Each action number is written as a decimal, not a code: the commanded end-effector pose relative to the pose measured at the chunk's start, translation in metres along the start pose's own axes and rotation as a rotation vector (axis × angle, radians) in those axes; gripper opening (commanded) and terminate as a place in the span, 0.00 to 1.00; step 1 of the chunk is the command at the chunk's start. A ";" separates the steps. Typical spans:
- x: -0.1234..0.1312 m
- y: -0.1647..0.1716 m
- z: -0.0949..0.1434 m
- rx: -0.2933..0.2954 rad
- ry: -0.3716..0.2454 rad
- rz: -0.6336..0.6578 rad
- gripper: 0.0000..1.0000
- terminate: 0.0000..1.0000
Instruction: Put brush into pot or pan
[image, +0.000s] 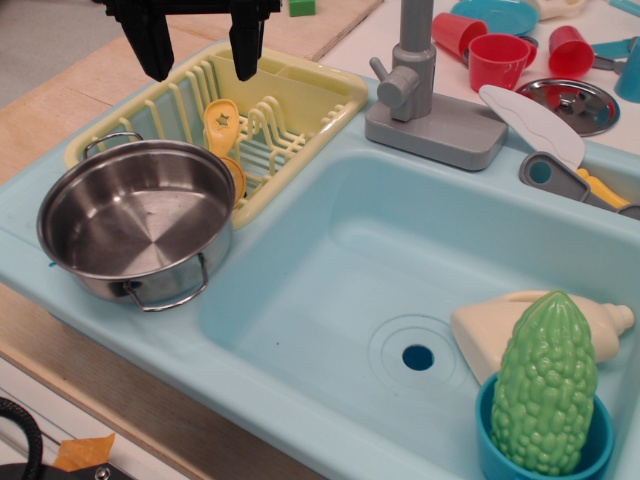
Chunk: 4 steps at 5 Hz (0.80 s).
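The brush (224, 135) lies in the pale yellow dish rack (310, 100), leaning against the rack's lower edge with its star-marked handle uppermost and its round head down by the rim of the pot (135, 220), partly hidden behind it. Its long axis runs nearly upright in the picture, tilted a little to the right toward the bottom. The pot sits just beside it, to the lower left, on the ledge of the light blue sink (330, 300), mouth up and with nothing inside.

The gripper (200, 50) hangs above the rack, up and slightly left of the brush handle, well clear of it. Its two black fingers (150, 45) point straight down with a wide gap between them, holding nothing (the spread looks ample for the flat handle). The line between the fingers runs roughly across the picture, so it crosses the brush's axis, which suits a pinch on the handle. As I judge it, the coming move needs a short drop, down and a touch to the right.
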<state>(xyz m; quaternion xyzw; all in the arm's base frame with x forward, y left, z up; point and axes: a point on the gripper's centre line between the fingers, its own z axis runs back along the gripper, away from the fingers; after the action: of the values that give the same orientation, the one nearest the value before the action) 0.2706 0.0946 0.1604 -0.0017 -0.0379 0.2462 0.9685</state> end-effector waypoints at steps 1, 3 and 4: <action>0.000 0.000 0.000 0.000 0.000 0.000 1.00 0.00; -0.004 0.002 -0.021 -0.004 0.003 0.066 1.00 0.00; -0.001 0.001 -0.032 -0.027 -0.001 0.072 1.00 0.00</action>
<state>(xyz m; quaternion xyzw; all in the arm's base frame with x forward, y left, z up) 0.2743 0.0922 0.1148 -0.0253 -0.0271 0.2670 0.9630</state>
